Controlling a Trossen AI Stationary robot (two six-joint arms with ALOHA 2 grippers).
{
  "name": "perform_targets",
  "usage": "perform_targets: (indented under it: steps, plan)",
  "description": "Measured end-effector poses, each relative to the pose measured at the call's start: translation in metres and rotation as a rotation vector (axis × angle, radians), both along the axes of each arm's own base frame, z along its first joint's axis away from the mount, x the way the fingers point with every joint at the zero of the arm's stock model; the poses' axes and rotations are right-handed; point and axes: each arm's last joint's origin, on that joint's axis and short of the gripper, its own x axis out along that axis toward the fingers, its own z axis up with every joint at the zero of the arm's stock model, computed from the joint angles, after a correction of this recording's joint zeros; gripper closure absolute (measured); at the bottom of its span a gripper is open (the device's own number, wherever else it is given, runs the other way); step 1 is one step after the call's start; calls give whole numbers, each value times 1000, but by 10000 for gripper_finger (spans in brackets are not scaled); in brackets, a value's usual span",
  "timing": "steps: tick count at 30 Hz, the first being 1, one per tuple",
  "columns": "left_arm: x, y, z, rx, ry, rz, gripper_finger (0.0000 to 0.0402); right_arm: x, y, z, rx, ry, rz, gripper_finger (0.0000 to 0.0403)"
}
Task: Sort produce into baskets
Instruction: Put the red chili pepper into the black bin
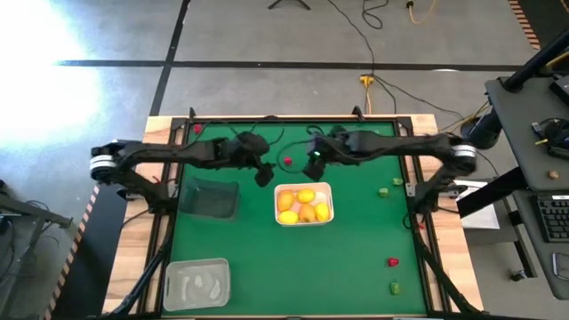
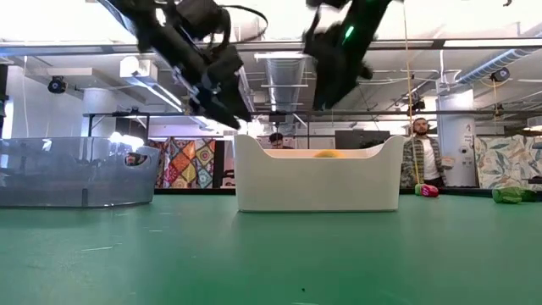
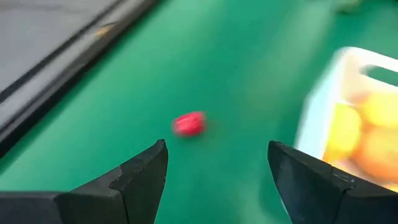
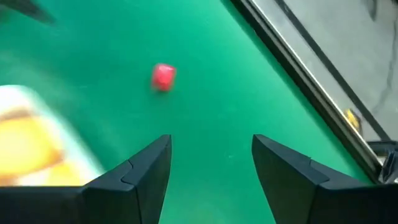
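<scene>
The white basket [image 1: 304,188] is parked pretty much mid-bench [image 1: 267,258], and several yellow-orange rounds [image 1: 306,206] are piled inside it. The dark see-through basket [image 1: 209,197] is set just to its left, and the clear pale basket [image 1: 196,284] is down at the near-left corner, with pale bits seen inside that can't be made out.

A small red piece [image 1: 288,161] is left lying on the green beyond the white basket, between the two arms. Both are hung above that spot: the left gripper [image 3: 216,165] is held wide with nothing in it, close to the basket's far-left corner, and the right gripper [image 4: 211,158] is parted too and empty, above the basket's far edge.

Over on the right side, two green pieces [image 1: 383,191] are seen near the edge, and another red piece [image 1: 392,261] with a green one [image 1: 395,287] is sat closer to the near-right corner.
</scene>
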Motion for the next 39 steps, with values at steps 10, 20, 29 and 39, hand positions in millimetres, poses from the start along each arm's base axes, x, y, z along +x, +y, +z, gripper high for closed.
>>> perform_targets:
  steps: [10,20,29,39]
  plan:
    - [45,56,-21,83,205,-504,142,-69,58,8,13,-85,133,188]
    - [91,108,-43,-56,557,-666,176,-103,61,-36,26,-82,104,200]
    - [111,134,-62,-88,602,-674,187,-105,60,-34,-33,-94,87,200]
    - [124,113,-57,-27,593,-807,187,-105,60,-34,-46,-80,103,200]
